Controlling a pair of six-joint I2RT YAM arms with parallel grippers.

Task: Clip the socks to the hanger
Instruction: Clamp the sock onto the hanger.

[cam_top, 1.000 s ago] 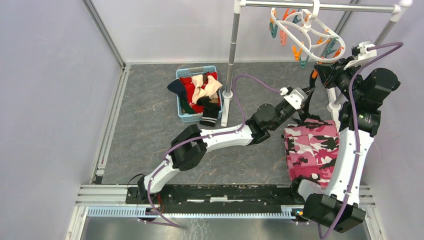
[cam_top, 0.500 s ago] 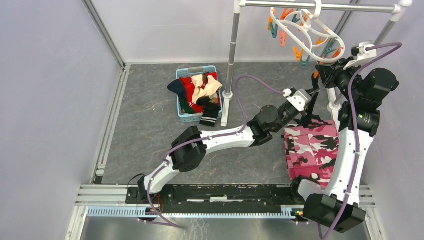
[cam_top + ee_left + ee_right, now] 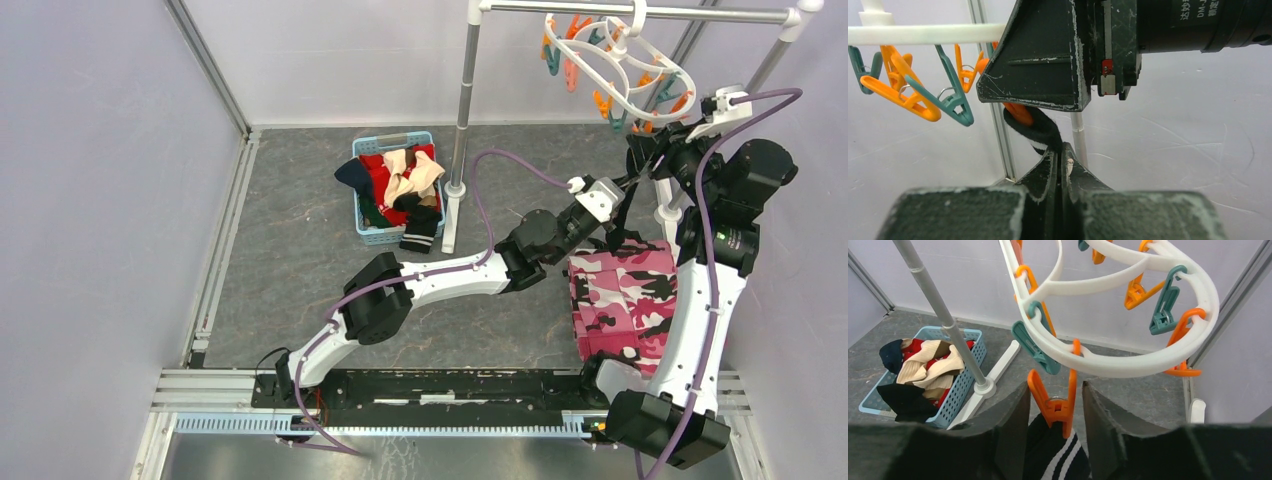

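The white ring hanger (image 3: 618, 62) hangs from the rack at the back right, with orange and teal clothespins. In the right wrist view an orange clothespin (image 3: 1055, 402) on the ring (image 3: 1128, 362) grips a black sock with white stripes (image 3: 1060, 457). My right gripper (image 3: 1054, 405) is open, its fingers on either side of that clothespin's handles. My left gripper (image 3: 1062, 150) is shut on the same black sock (image 3: 1040, 131), just below the right gripper, with the orange clothespin (image 3: 1020, 112) above it. In the top view the right gripper (image 3: 642, 150) is over the left one (image 3: 627, 192). More socks lie in the basket.
A blue basket (image 3: 368, 232) at mid-table holds red, beige and dark socks; it also shows in the right wrist view (image 3: 965, 375). The silver rack pole (image 3: 462, 110) stands beside it. A pink camouflage cloth (image 3: 625, 295) lies under my arms at the right. Grey walls enclose the table.
My left gripper has stayed in place with the sock, up under the right gripper. The hanger has swung slightly to the right. The right gripper stays at the clothespin.
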